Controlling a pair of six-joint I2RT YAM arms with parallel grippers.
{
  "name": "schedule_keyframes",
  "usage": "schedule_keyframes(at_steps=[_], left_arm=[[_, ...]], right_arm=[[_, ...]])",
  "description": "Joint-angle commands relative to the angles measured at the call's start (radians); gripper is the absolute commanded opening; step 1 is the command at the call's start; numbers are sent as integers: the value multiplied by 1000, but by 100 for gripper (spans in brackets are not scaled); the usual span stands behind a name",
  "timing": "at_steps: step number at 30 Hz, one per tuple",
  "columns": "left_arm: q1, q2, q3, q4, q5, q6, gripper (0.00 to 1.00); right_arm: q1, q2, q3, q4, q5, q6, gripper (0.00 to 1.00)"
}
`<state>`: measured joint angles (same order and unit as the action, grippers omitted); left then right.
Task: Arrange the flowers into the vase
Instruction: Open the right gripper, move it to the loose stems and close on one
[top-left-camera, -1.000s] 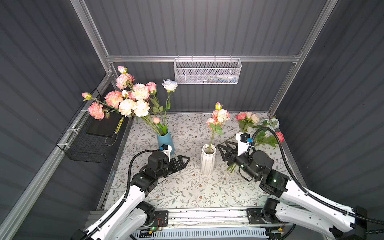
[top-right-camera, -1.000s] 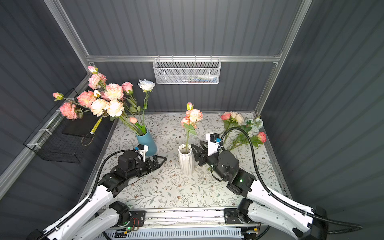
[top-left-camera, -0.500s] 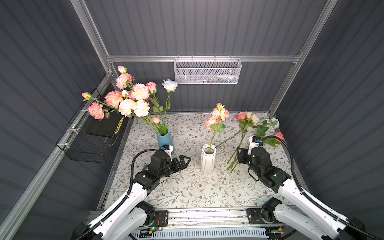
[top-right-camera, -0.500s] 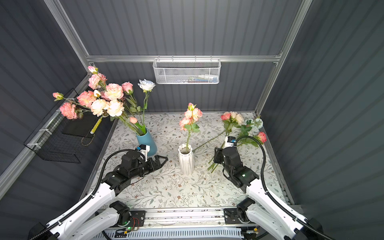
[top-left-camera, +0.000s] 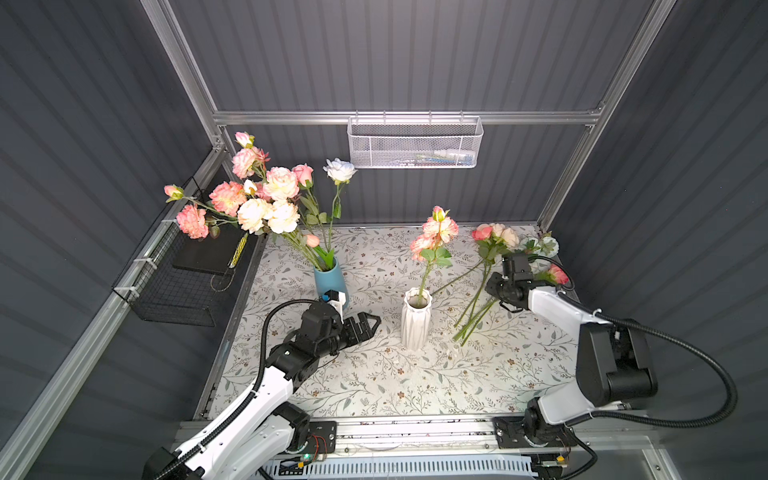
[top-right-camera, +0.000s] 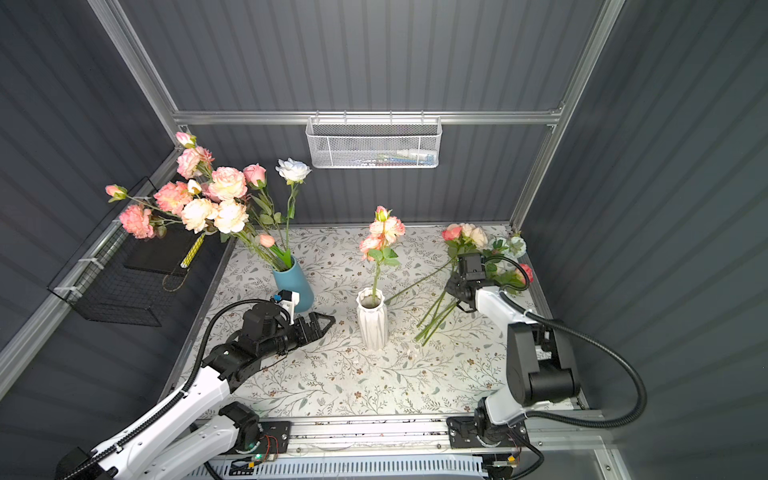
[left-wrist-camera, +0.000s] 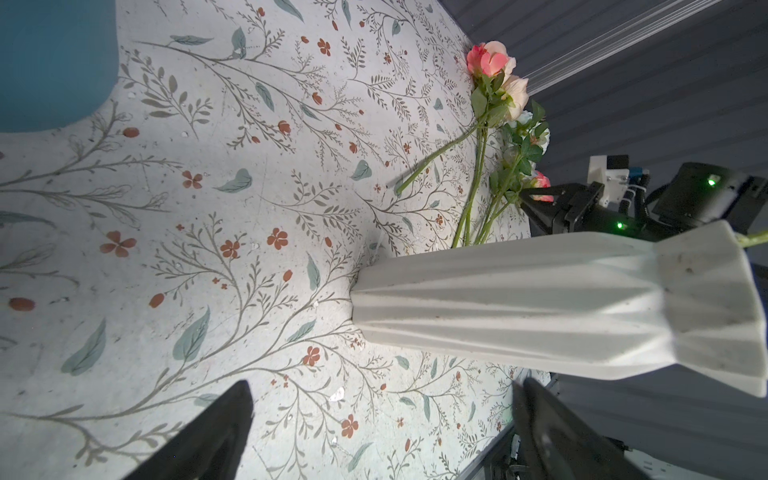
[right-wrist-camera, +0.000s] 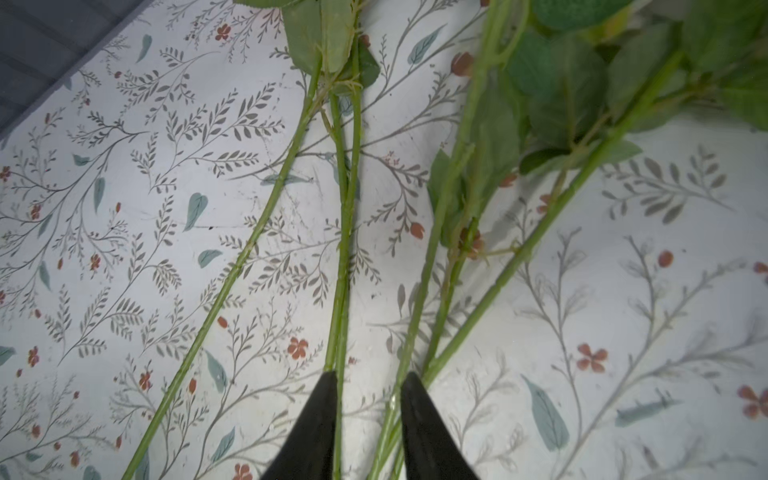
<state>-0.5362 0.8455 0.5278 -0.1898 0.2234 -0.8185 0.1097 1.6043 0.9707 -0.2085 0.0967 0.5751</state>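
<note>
"Along the front rail, what room is there?" Ana asks.

"A wide band of bare tablecloth between the two arms," says Ben. "Taking twelve o'clock as the back wall, the left gripper sits low at nine o'clock of the white vase, apart from it, fingers spread wide."

"Past that?"

"At the vase's three o'clock the loose flowers lie flat on the cloth. Their long axis runs from seven o'clock, cut ends nearest, to one o'clock, with the blooms in the far right corner, hard by the table's right edge. One stem splays off, its cut end pointing back toward the vase at eight o'clock. The right gripper is down over the stems about midway along. Its fingers are drawn near together, a few stems lying in the narrow gap between them. Whether they pinch, I cannot tell."

"Anything in the vase?"

"One peach rose — stem nearly upright, leaning a little toward one o'clock."

"Farther back?"

"The blue vase stands just behind the left wrist. Its bouquet fans toward ten o'clock, out past the table's left edge above a black wire basket. A white mesh basket hangs on the back wall, its left end close beside the bouquet's white rose."
</note>
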Motion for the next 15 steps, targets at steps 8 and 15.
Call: schedule_keyframes(at_steps=[8,15], left_arm=[[-2,-10,-4,-27,-12,41,100],[-2,-9,-9,-28,-13,45,100]], right_arm=[[-16,212,196,-164,55,-30,29],[-29,240,191,-167,74,-31,29]])
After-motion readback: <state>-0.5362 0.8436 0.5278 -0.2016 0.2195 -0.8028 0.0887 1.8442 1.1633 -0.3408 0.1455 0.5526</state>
